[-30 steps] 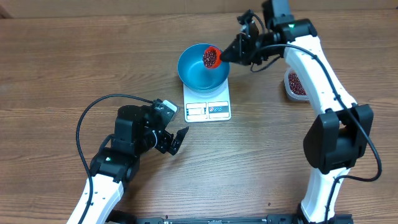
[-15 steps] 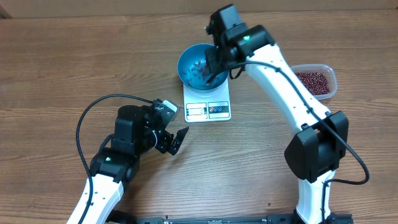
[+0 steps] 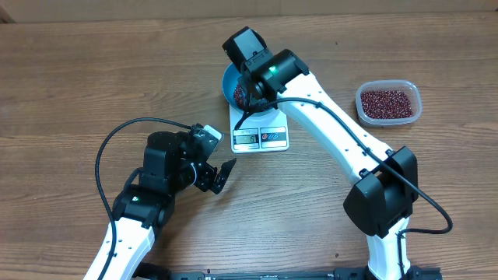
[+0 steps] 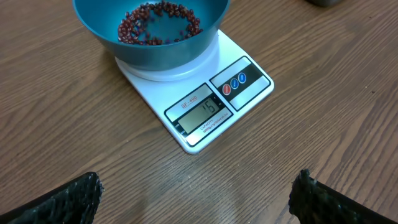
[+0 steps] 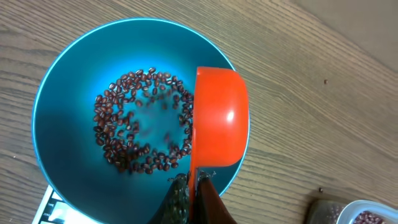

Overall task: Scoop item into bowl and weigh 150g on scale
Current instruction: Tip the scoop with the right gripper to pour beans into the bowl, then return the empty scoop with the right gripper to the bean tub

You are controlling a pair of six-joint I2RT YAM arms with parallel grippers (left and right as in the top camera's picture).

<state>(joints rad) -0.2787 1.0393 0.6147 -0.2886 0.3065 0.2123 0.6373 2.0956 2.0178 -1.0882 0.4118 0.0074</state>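
Well, the right tool [image 5: 191, 190] was clamped narrow on the handle of an orange scoop [image 5: 219, 118], which was tipped on its side above the light blue bowl [image 5: 62, 81]. The beans [image 5: 118, 124] lay in a loose ring on the bowl's bottom. The bowl sat on the white scale [image 4: 214, 102] on the desk [image 3: 78, 78]. The left tool [image 3: 220, 174] stood wide open, holding nothing, near the scale's display edge. A clear tub [image 3: 387, 103] of beans sat well apart.
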